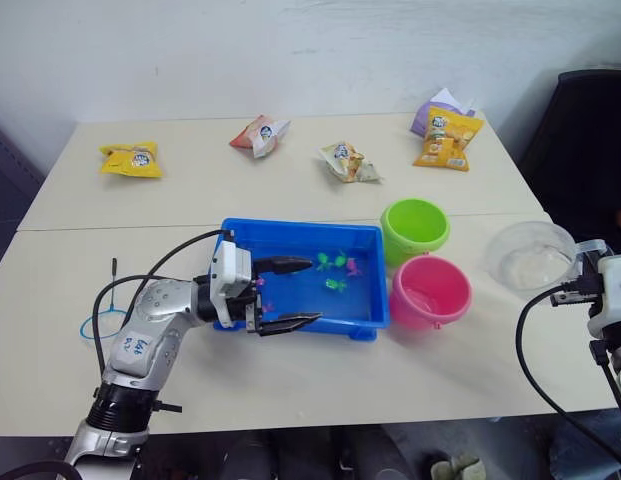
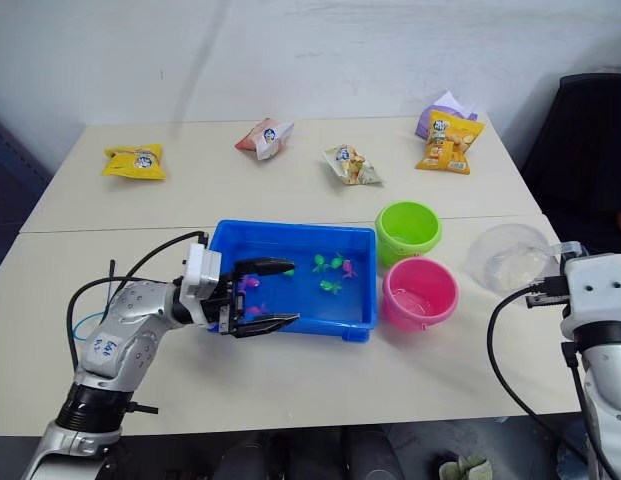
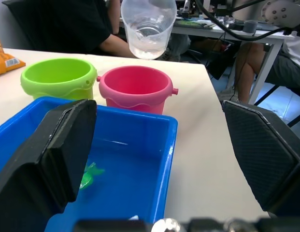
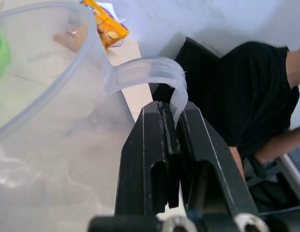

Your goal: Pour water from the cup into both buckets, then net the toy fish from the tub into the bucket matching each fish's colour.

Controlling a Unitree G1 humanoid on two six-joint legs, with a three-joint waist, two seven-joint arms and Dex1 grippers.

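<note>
Your right gripper (image 4: pixel 171 159) pinches the cup (image 1: pixel 530 255) by its handle, at 3 o'clock of the pink bucket (image 1: pixel 430 291), ready to pour. Your left gripper (image 1: pixel 287 294) gapes empty over the tub (image 1: pixel 300 232).

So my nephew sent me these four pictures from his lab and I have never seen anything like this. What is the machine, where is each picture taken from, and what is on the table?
It is a humanoid robot with two arms, each ending in a two-fingered black gripper. The two wide pictures come from cameras in its head, looking down over a table. The other two come from cameras on its wrists.

The right gripper is clamped on the handle of a clear cup with some water in it, held up over the right end of the table. The left gripper is open over a blue tub of small green and pink toy fish. Next to the tub stand a green bucket and a pink bucket. A small blue net lies by the left arm, and snack packets lie along the far side.
</note>
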